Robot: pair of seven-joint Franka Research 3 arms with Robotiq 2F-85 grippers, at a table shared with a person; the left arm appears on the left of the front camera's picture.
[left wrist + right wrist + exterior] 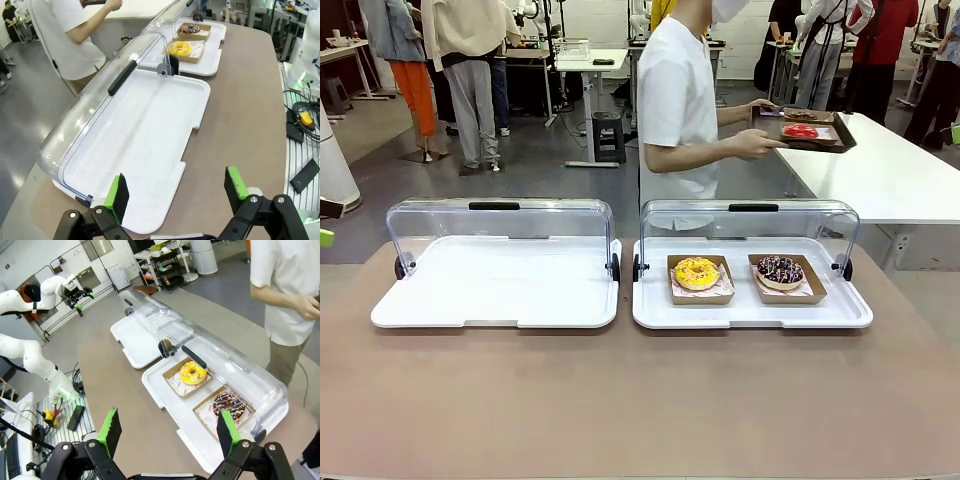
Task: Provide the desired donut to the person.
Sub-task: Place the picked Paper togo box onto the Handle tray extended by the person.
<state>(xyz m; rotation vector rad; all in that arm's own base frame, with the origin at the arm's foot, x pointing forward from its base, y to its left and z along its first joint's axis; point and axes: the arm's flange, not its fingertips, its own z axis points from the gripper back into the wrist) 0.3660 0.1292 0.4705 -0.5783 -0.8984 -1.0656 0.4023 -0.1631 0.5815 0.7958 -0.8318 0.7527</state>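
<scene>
Donuts — yellow one (696,272) left of chocolate one (780,269) — lie flat in the right tray (750,315); the person's (678,100) head is cropped; both grippers' (175,192) (167,432) fingers spread, empty.

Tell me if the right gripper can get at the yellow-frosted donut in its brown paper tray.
Probably yes. The clear domed lid is swung back, so the yellow-frosted donut lies uncovered, and the right gripper hangs open above the table with nothing between them.

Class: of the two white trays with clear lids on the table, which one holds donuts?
The tray on the robot's right holds a yellow donut and a chocolate donut; the left tray holds none.
</scene>
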